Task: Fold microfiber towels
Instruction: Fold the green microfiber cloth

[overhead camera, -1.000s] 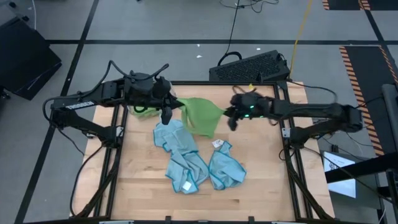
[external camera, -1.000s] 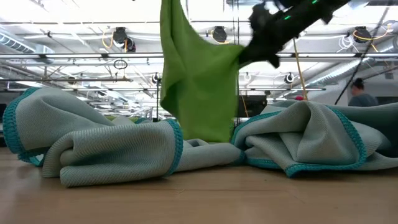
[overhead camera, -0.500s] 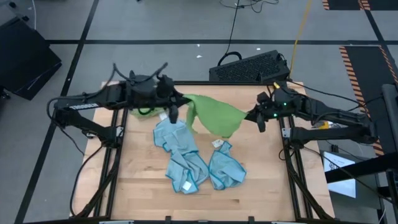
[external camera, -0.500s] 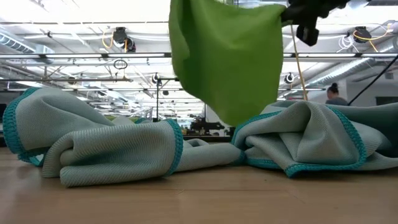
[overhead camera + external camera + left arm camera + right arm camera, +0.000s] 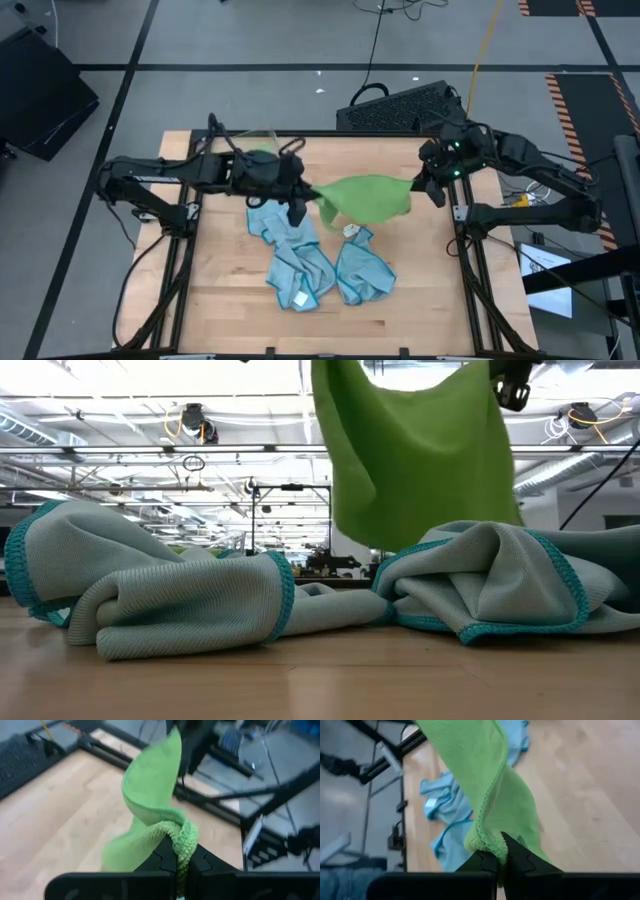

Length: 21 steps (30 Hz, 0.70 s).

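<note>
A lime green towel (image 5: 365, 195) is held up between my two grippers, above the middle of the table; it also shows in the low view (image 5: 420, 450). My left gripper (image 5: 303, 200) is shut on its left end. My right gripper (image 5: 422, 186) is shut on its right end. Three light blue towels lie crumpled on the table below: one (image 5: 275, 220) by the left gripper, one (image 5: 300, 275) nearer the front, one (image 5: 362, 268) at the right. A bit of another green cloth (image 5: 257, 158) shows by the left arm. My left gripper pinches a bunched hem corner (image 5: 179, 840) of the green towel between its two fingers. The towel runs away from the fingers toward the other gripper, lifted clear of the table. My right gripper pinches a bunched hem edge (image 5: 485, 840) of the same towel between its two fingers. The towel stretches away from the fingers and sags below them, clear of the table.
The blue towels (image 5: 170, 595) (image 5: 500, 580) lie in heaps under the hanging green towel. A black case (image 5: 400, 105) sits beyond the table's far edge. Bare wood (image 5: 230, 290) shows at the front left and along the near edge.
Both grippers have gone toward the table's right edge, the right one farther, so they stand wider apart. The green towel, which hung bunched and narrow, is now spread out between them and its lower edge has risen off the blue towels.
</note>
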Each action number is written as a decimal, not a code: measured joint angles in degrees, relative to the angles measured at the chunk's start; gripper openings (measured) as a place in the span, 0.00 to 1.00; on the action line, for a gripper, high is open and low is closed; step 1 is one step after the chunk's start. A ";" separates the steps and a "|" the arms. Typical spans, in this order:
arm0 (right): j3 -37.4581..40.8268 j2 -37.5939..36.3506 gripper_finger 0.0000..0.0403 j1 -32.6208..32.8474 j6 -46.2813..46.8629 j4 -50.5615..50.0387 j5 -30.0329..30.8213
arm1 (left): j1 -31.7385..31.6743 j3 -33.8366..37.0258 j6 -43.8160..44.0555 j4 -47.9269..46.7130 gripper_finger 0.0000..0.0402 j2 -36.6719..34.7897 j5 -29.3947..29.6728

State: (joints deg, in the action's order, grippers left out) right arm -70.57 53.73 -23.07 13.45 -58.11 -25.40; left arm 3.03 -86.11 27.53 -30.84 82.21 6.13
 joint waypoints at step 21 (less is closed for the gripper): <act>-0.41 4.45 0.00 -10.97 -6.95 0.23 1.55 | -4.66 1.50 -15.35 -0.90 0.01 0.66 1.49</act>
State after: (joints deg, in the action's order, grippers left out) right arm -70.98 58.18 -34.04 6.50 -57.88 -23.85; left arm -1.63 -84.60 12.18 -31.74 82.87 7.62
